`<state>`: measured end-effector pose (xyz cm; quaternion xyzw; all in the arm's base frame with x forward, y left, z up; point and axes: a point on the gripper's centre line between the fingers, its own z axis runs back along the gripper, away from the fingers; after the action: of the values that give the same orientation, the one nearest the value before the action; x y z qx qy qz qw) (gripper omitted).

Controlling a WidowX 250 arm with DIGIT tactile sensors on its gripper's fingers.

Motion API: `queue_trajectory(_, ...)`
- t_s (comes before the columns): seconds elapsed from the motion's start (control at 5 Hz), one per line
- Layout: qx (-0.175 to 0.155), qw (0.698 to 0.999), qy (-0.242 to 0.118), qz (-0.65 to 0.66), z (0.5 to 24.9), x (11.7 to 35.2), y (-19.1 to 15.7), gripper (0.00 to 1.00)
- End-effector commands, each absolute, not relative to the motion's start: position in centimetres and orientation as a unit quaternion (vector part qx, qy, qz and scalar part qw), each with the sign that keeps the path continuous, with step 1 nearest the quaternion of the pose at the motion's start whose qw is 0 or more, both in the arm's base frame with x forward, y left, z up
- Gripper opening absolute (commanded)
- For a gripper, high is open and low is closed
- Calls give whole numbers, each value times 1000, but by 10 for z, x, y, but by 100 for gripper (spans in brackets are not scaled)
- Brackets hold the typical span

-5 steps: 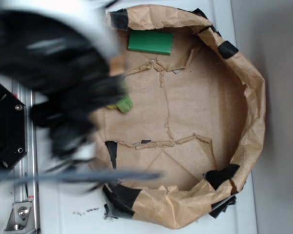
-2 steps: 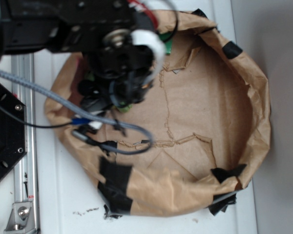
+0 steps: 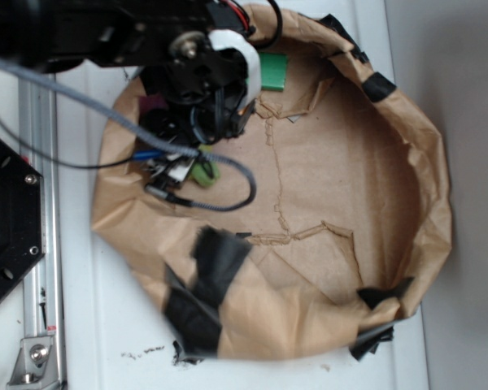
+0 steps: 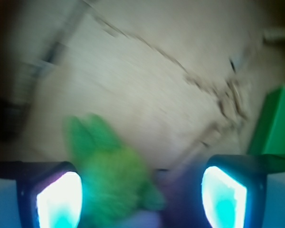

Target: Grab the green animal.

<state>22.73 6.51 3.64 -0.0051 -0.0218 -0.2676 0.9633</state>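
One fuzzy green animal (image 4: 111,183) lies on crumpled brown paper (image 3: 342,162) between the spread fingers of the gripper (image 4: 141,197), and one flat green block (image 4: 274,126) lies apart.

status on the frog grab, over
Claw open, nothing held. Frog between the fingers, nearer one side, on paper. Green block off to the side, clear.

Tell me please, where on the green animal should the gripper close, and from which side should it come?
Close on the fuzzy yellow-green body of the green animal, coming from above. In the wrist view the toy lies on the brown paper between the fingers, nearer the left one, so the open gripper probably needs a small shift toward it. The body looks soft, so it should squeeze easily.
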Motion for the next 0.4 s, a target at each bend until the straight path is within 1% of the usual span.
queue_trajectory(0.0,34,961,-21,-272,33,242,81,100)
queue_trajectory(0.2,79,961,-31,-263,30,247,92,100)
